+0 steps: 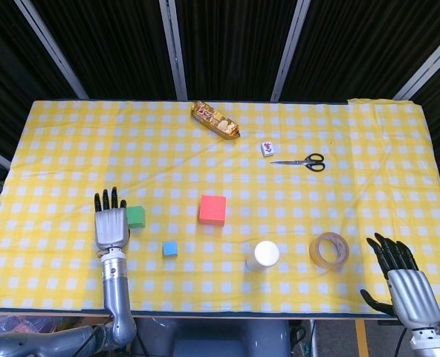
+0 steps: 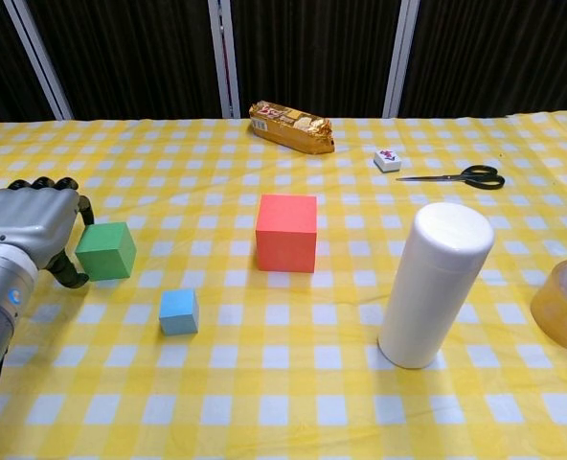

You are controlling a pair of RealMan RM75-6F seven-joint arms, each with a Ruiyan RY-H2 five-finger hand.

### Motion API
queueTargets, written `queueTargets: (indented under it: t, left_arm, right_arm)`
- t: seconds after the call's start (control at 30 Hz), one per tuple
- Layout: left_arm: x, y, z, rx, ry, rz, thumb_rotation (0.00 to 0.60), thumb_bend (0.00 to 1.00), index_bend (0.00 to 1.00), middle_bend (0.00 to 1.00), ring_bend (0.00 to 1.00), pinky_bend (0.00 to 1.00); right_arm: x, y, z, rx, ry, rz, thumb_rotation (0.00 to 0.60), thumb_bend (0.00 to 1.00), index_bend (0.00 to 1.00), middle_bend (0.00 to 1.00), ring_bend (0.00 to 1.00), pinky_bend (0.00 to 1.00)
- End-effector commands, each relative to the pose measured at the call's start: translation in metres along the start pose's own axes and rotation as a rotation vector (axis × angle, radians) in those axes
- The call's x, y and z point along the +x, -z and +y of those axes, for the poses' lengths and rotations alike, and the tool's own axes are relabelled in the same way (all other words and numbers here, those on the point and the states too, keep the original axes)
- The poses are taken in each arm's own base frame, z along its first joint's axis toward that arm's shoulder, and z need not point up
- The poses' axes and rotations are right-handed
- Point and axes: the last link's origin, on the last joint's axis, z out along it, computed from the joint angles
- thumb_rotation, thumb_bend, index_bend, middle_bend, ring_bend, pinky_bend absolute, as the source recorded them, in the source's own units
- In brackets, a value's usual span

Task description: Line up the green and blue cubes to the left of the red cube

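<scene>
The green cube [image 1: 136, 216] [image 2: 106, 251] sits on the yellow checked cloth, left of the red cube [image 1: 212, 210] [image 2: 286, 233]. The small blue cube [image 1: 170, 248] [image 2: 179, 310] lies nearer the front, between them. My left hand [image 1: 110, 225] [image 2: 30, 230] stands against the green cube's left side, fingers extended and thumb low by the cube's front corner, gripping nothing. My right hand [image 1: 402, 281] hovers at the table's front right edge with its fingers spread and nothing in it; the chest view does not show it.
A white cylinder [image 1: 263, 255] [image 2: 434, 285] stands right of the blue cube, with a tape roll [image 1: 329, 250] [image 2: 566, 307] beyond it. Farther back lie scissors [image 1: 302, 161] [image 2: 461, 175], a small tile [image 1: 267, 149] [image 2: 387, 159] and a snack pack [image 1: 216, 120] [image 2: 291, 126].
</scene>
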Motion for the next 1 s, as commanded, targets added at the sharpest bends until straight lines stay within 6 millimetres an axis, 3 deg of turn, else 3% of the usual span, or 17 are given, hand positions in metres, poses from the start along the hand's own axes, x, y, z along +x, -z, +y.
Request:
queueTargets:
  t: [0.03, 0.47, 0.83, 1.0]
  left_arm:
    - [0.0, 0.0, 0.004, -0.007, 0.003, 0.004, 0.6, 0.26, 0.29, 0.03, 0.0, 0.0]
    - [0.006, 0.003, 0.011, -0.016, 0.001, 0.033, 0.6, 0.26, 0.34, 0.04, 0.0, 0.0]
    - [-0.002, 0.002, 0.015, -0.015, -0.034, 0.022, 0.6, 0.26, 0.34, 0.04, 0.0, 0.0]
    - [-0.004, 0.002, 0.017, -0.012, -0.04, 0.026, 0.6, 0.3, 0.41, 0.08, 0.0, 0.0]
  right_arm:
    - [0.0, -0.001, 0.0, 0.0, 0.001, -0.002, 0.6, 0.28, 0.05, 0.0, 0.0, 0.0]
    - [-0.002, -0.002, -0.002, 0.011, 0.001, -0.01, 0.6, 0.28, 0.05, 0.0, 0.0, 0.0]
    - [-0.001, 0.0, 0.0, 0.002, 0.0, -0.007, 0.6, 0.28, 0.05, 0.0, 0.0, 0.0]
    - [0.001, 0.0, -0.001, 0.005, -0.001, -0.003, 0.6, 0.28, 0.05, 0.0, 0.0, 0.0]
